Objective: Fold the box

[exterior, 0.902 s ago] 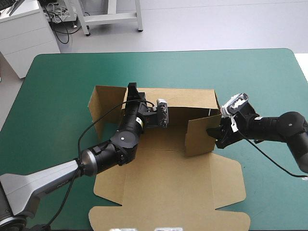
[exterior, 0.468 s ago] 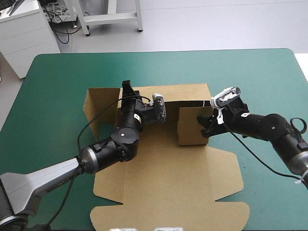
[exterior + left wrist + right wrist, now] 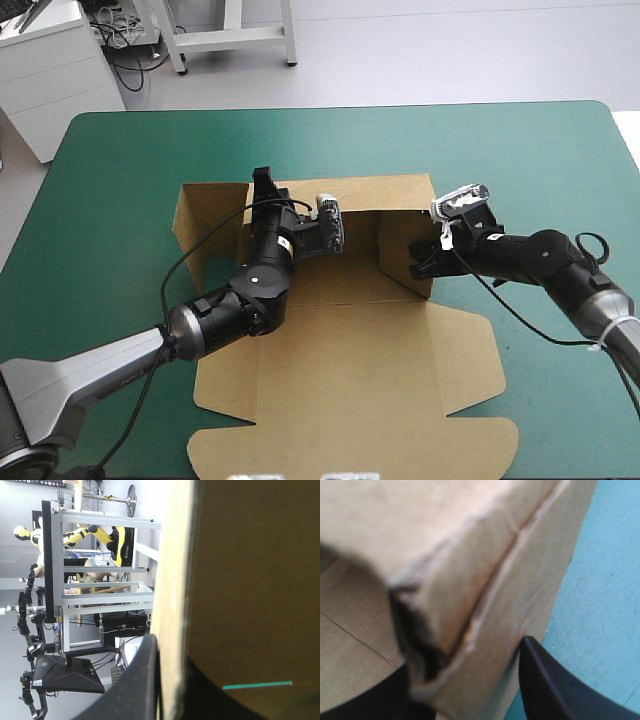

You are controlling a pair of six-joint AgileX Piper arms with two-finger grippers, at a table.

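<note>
Cardboard takes up the middle of the teal-green table (image 3: 120,170). The box (image 3: 350,370) is a cut brown sheet whose lid part lies flat toward the near edge, while the far wall and both side walls stand raised. The left gripper (image 3: 264,188) sits at the far wall, close to its left corner. In the left wrist view its black fingers (image 3: 142,685) are all but closed, with the pale edge of the upright board pinched between them. The right gripper (image 3: 423,264) is at the right side wall, on the wall's near part. In the right wrist view its black fingers (image 3: 555,690) sit one on each face of that wall. One is on the outer side next to the table cover, and the other is a dark shape on the inner side over the box floor. This hand is still partly open, with the board between its fingers but not yet clamped. The two grippers are well apart, each on its own wall.
</note>
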